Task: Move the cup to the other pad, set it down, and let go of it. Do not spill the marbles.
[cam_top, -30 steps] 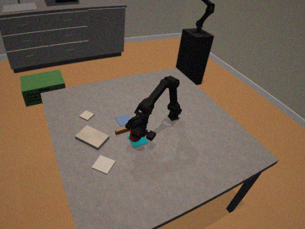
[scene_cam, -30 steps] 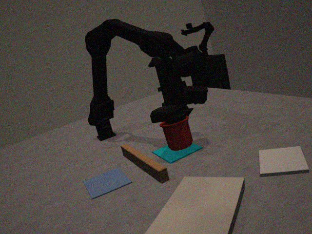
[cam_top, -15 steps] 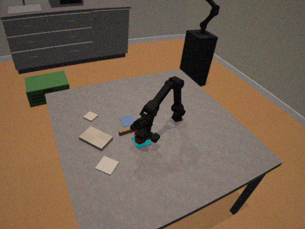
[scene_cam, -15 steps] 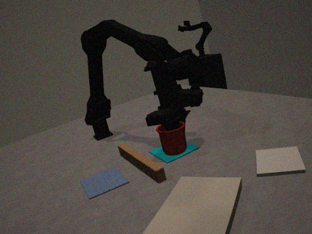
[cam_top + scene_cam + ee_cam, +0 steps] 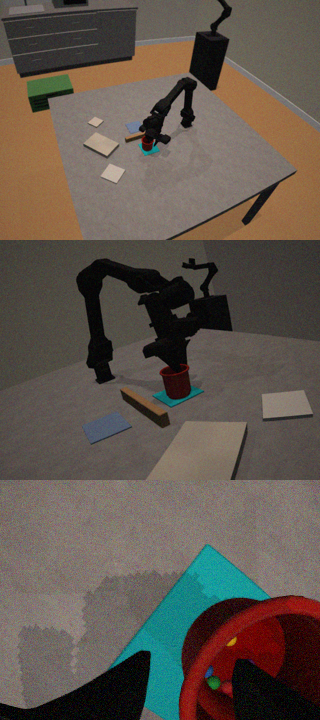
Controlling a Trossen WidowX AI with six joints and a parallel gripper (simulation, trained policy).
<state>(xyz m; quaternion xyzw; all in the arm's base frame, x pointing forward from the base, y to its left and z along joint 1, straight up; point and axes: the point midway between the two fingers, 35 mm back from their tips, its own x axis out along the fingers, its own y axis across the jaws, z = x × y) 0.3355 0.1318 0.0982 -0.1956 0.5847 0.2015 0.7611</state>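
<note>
Cup (image 5: 147, 145) (image 5: 177, 384) (image 5: 270, 645), red and open at the top, stands on the teal pad (image 5: 155, 150) (image 5: 162, 396) (image 5: 170, 630), with marbles (image 5: 214, 682) inside.

From left to right in the top view, a green box (image 5: 50, 86) is on the floor beyond the far left corner of the desk (image 5: 219, 186) (image 5: 64, 459) (image 5: 75, 530). Along the left side of the desk lie three pale, flat pieces: a small tile (image 5: 95, 121) toward the far left corner, a larger, thicker board (image 5: 101, 144) (image 5: 201, 451) nearer the viewer, and a white tile (image 5: 112, 173) (image 5: 286, 405) nearer still. Farther in from the left edge is a blue pad (image 5: 133, 127) (image 5: 106, 428), with nothing seen on it. A wooden bar (image 5: 133, 137) (image 5: 144, 405) lies between the blue pad and the teal one.

Next comes the cup, with the black hand (image 5: 151, 141) (image 5: 181, 368) (image 5: 192, 665) directly over it. The hand is partly open: one finger reaches inside the cup, the other is outside, and the wrist view shows space between them and the cup's wall. It has hold of nothing.

The arm (image 5: 168, 100) (image 5: 93, 307) rises from its base, right of the hand, in from the far right corner. Beyond that corner, a second arm (image 5: 221, 19) (image 5: 210, 273) stands on a dark pedestal (image 5: 208, 59) (image 5: 214, 312).

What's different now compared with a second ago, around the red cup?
The red cup, tilted earlier, has come down and now stands upright on the teal pad. The gripper has let go and risen a little, one finger within the cup, the other outside. The wooden bar and blue pad stayed put.
</note>
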